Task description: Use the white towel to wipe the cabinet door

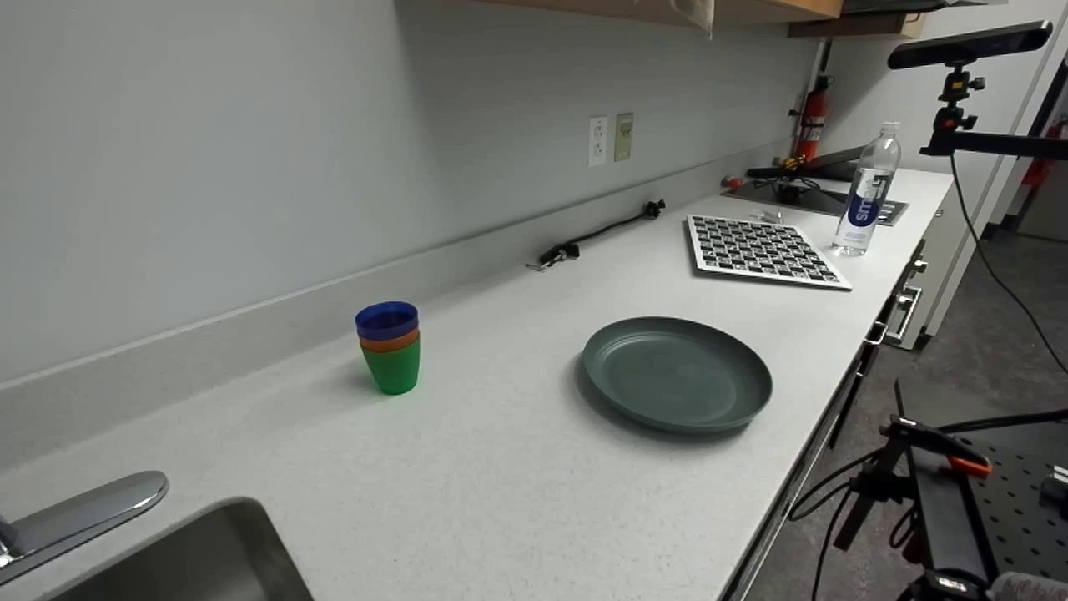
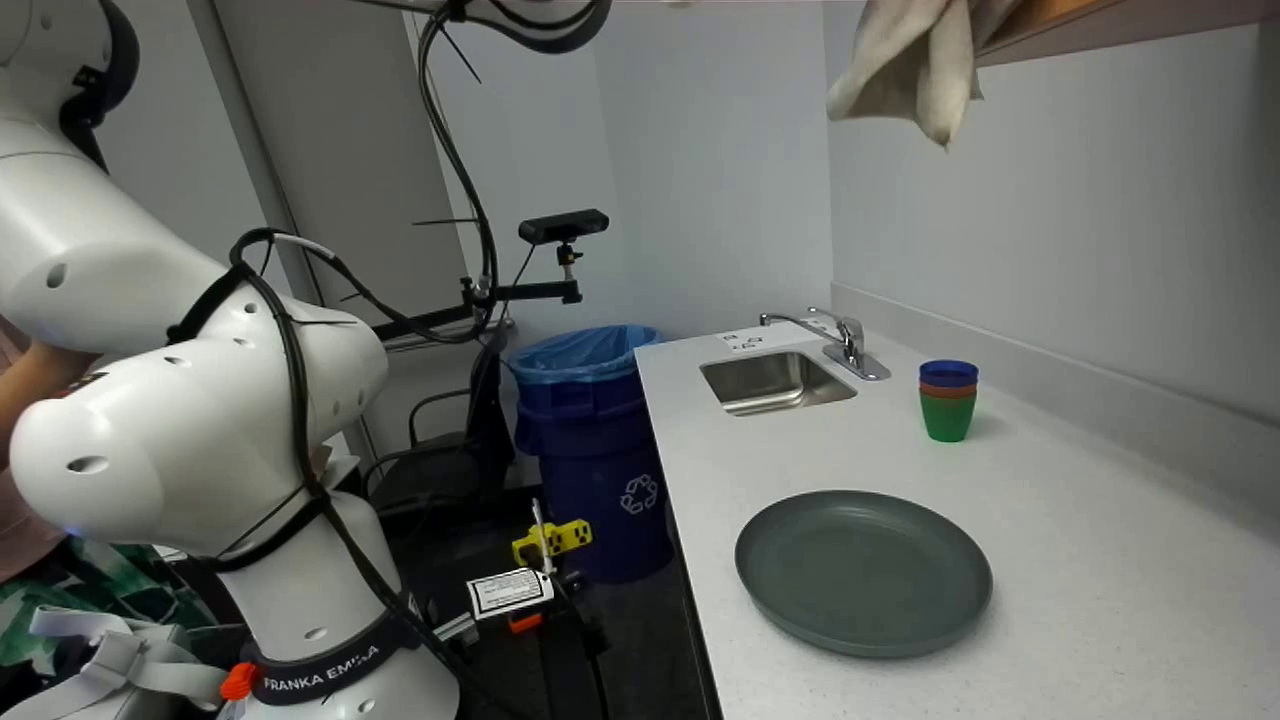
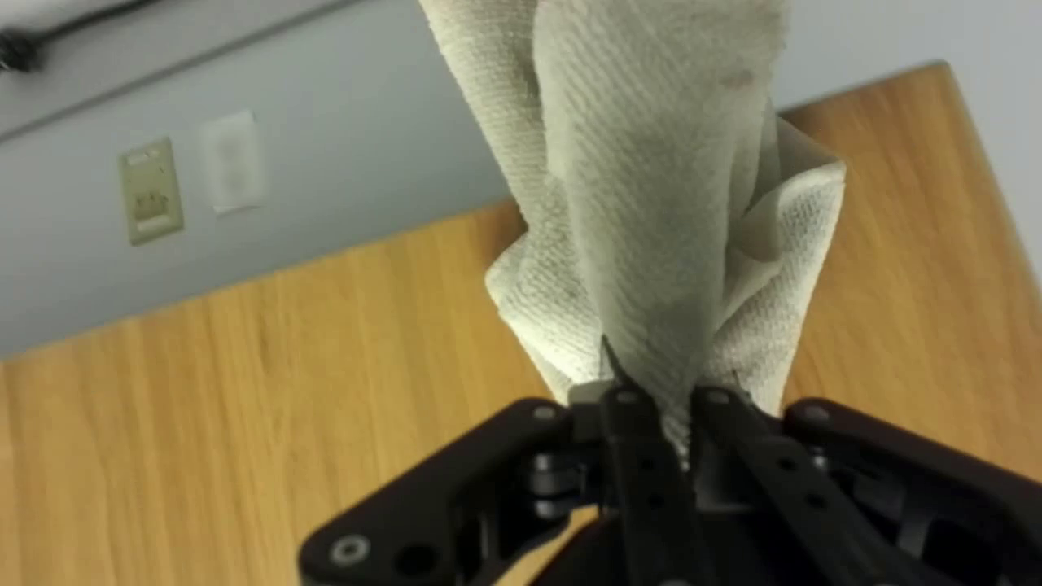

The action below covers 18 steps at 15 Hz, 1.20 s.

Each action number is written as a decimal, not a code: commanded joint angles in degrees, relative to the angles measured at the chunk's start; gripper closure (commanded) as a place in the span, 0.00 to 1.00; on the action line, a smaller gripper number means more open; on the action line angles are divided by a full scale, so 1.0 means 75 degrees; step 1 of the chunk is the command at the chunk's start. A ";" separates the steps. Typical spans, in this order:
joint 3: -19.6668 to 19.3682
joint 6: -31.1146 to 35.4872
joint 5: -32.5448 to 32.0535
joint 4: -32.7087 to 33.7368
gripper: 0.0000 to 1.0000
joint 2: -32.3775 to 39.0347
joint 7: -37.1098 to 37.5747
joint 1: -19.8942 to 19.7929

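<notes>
The white towel [image 3: 647,195] is pinched in the closed-up end effector [image 3: 669,400], in front of the cabinet door [image 3: 342,391], contact unclear. Its folds are left hanging, presumably so only cloth is rubbed across.

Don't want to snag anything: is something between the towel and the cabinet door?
Nothing visible. In the wrist view, the gripper holds the white towel in front of the wooden cabinet door, with no object seen between them; whether towel and door touch, I cannot tell.
</notes>
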 commanded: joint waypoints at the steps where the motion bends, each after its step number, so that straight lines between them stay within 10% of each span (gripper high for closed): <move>1: -0.0113 0.1102 -0.0111 0.0482 0.98 0.0152 -0.0150 0.0407; 9: 0.0546 0.3884 -0.0055 0.1595 0.98 0.1477 -0.0032 -0.0310; 18: 0.0198 0.3706 -0.0080 0.1522 0.98 0.1936 -0.0029 0.0173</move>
